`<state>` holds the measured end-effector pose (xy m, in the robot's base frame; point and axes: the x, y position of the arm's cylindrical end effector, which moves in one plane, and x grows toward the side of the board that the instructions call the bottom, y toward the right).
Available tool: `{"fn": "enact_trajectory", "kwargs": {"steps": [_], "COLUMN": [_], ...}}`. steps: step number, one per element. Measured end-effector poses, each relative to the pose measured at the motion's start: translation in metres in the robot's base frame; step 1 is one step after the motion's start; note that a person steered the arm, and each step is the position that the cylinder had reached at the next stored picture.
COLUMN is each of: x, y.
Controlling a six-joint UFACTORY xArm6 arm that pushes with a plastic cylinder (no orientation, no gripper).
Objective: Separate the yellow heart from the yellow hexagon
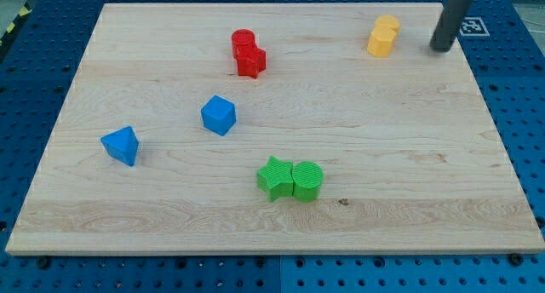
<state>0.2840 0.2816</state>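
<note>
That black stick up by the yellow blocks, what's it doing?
That stick is a robot arm's pushing rod, and my tip sits at the view's top right, just right of the two yellow blocks without touching them. The job is to push the yellow heart and the yellow hexagon apart, but they are pressed together now, too close to tell which is which. Elsewhere on the wooden board sit two touching red blocks, two separate blue blocks, and a green star touching a green cylinder.
</note>
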Motion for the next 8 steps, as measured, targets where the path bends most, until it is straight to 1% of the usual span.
{"fn": "enact_trajectory", "kwargs": {"steps": [1, 3, 4, 5, 6, 7, 8], "x": [-0.020, -0.014, -0.017, -0.028, -0.063, -0.052, -0.016], "y": [-0.015, -0.107, -0.132, -0.145, -0.135, -0.174, -0.185]}}
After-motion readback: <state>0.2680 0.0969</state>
